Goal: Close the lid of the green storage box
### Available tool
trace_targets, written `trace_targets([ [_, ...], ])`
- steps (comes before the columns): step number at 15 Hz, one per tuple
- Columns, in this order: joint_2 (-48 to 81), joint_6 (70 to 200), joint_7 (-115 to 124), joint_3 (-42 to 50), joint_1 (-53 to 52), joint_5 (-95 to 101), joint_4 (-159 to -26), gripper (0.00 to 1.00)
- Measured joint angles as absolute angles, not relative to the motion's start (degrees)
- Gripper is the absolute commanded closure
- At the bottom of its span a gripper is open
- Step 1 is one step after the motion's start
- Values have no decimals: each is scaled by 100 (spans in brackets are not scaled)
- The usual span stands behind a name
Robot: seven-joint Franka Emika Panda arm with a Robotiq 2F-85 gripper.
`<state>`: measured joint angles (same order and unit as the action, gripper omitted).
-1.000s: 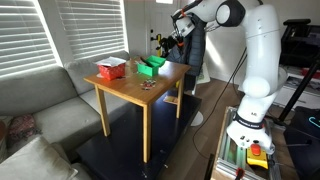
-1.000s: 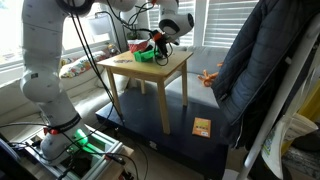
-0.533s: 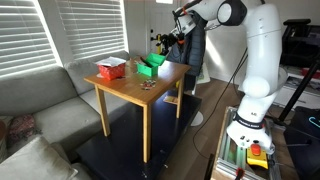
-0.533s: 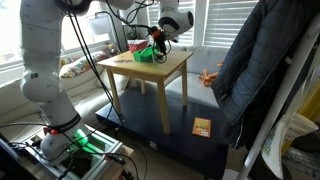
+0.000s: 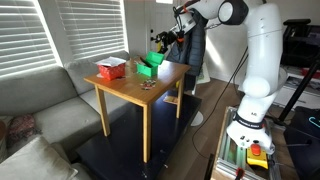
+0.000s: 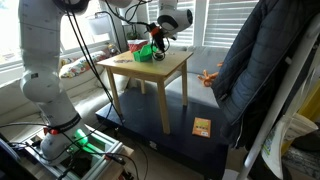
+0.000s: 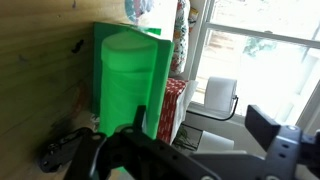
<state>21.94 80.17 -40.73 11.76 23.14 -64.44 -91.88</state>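
The green storage box point(image 5: 150, 69) sits at the far end of the wooden table point(image 5: 135, 93); it also shows in an exterior view point(image 6: 146, 55). Its lid point(image 7: 130, 80) stands raised, a flat green panel filling the left of the wrist view. My gripper point(image 5: 163, 41) hovers just above and beside the box, also seen in an exterior view point(image 6: 156, 33). In the wrist view the gripper point(image 7: 205, 125) is open, with one finger against the lid's edge and the other apart to the right. It holds nothing.
A red and white box point(image 5: 111, 68) stands next to the green box, also in the wrist view point(image 7: 177, 100). A small dark object point(image 5: 148, 85) lies mid-table. A couch point(image 5: 40, 115) is beside the table, a hanging jacket point(image 6: 260, 70) nearby.
My gripper has shifted slightly upward beside the raised lid. The green box and the red box have not moved.
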Motion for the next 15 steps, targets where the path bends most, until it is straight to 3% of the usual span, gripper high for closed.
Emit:
trace_targets([
  [15,2045,8172,-3602,1077,1850,-6767,-9231,0],
])
